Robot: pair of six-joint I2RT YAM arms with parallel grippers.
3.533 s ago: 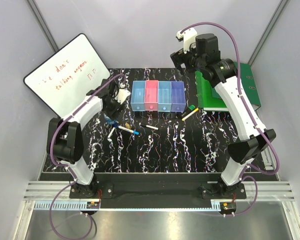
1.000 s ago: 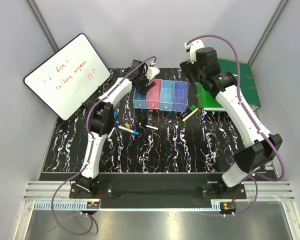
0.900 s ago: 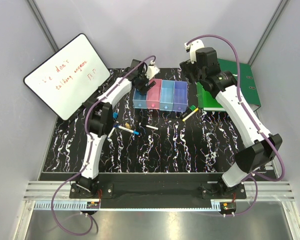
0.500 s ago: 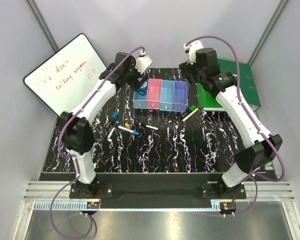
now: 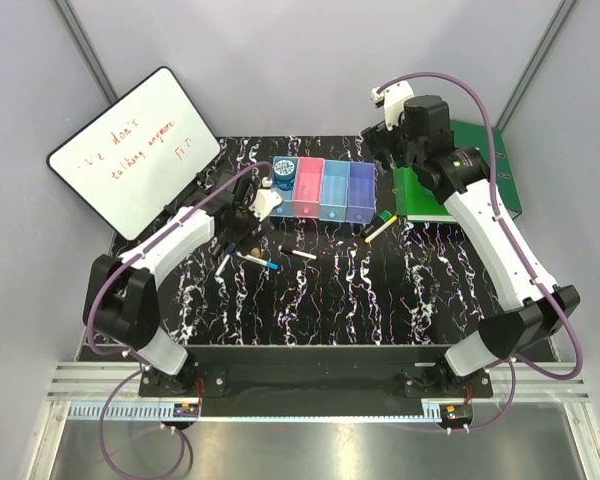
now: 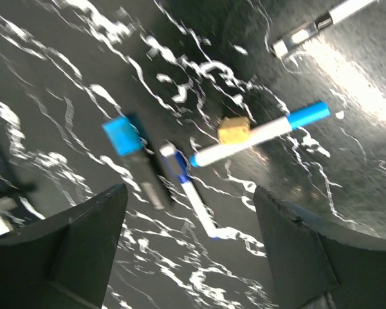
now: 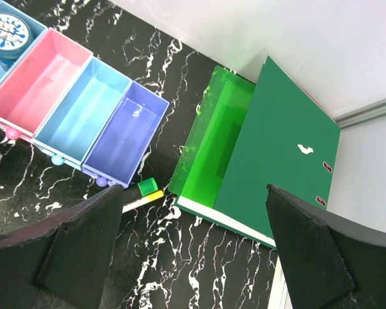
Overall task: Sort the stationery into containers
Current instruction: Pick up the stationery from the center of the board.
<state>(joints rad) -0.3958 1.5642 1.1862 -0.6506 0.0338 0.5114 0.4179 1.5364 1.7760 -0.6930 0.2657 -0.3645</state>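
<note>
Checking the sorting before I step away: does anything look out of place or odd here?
The round blue roll sits at the far end of the blue bin, down inside. Several markers and a highlighter lie loose on the table.

The table (image 5: 380, 290) is a black, white-veined sheet with a soft sheen, glaring at the upper right of the left wrist view. The bins (image 7: 83, 112) are smooth translucent plastic. The binder (image 7: 283, 148) cover looks matt. The marker (image 6: 257, 134) is smooth white plastic.

Whiteboard (image 5: 130, 150) with red writing far left; green ring binders (image 7: 283, 141) far right.
</note>
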